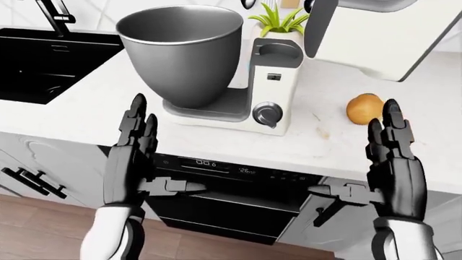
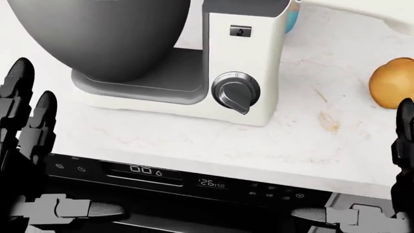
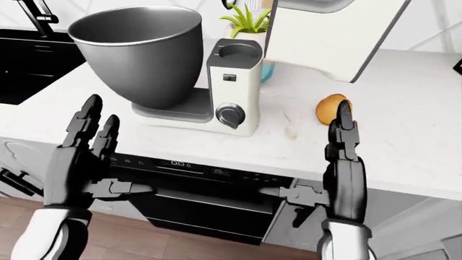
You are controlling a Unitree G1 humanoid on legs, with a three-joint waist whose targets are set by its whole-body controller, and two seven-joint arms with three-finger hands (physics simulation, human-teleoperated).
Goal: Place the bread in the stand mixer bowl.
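Plainly, both hands are empty, fingers spread: the left robot hand [image 1: 134, 162] below the stand mixer bowl [image 1: 180, 51]; the right robot hand [image 1: 394, 168] just short of the bread [image 1: 364, 108] on the table [image 1: 339, 143]. A careless reach could nudge the round loaf so it rolls away, or carry it into the raised mixer head [image 1: 375, 30].

There is one mixer [image 1: 271, 86] on the counter [image 1: 216, 138], and it carries one bowl [image 1: 182, 51] and one dial [image 1: 266, 114]. One bread roll [image 1: 364, 108] lies on the same counter, well apart from the mixer. One potted plant [image 1: 279, 20] stands behind the mixer. One sink [image 1: 50, 62] is set in at the left, with one tap [image 1: 54, 11] above it. One dishwasher [image 1: 231, 197] sits under the counter. Two robot hands show, the left hand [image 1: 131, 162] and the right hand [image 1: 394, 168], each with its fingers spread.
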